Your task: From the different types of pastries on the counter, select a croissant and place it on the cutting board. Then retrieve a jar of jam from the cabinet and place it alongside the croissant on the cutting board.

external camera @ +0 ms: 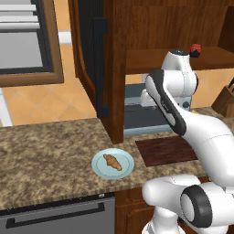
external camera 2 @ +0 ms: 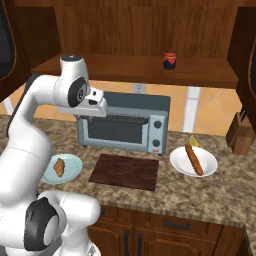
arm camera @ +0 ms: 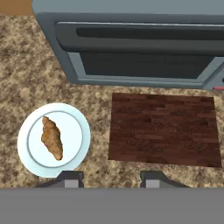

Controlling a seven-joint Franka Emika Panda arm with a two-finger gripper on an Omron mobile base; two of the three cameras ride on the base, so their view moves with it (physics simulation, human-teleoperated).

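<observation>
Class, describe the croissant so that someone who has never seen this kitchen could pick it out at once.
Start at the grey-blue toaster oven on the granite counter; a dark wooden cutting board lies in front of it. Left of the board sits a round light blue plate, and the croissant lies on it. It is short, lumpy and golden-brown, unlike the long reddish-brown stick pastry on the white plate to the right.

You have a grey-blue toaster oven (external camera 2: pixel 122 122) against the wall. Beside it sit a light blue plate (arm camera: pixel 26 144) and a white plate (external camera 2: pixel 181 167). A knife block (external camera 2: pixel 240 134) stands far right
</observation>
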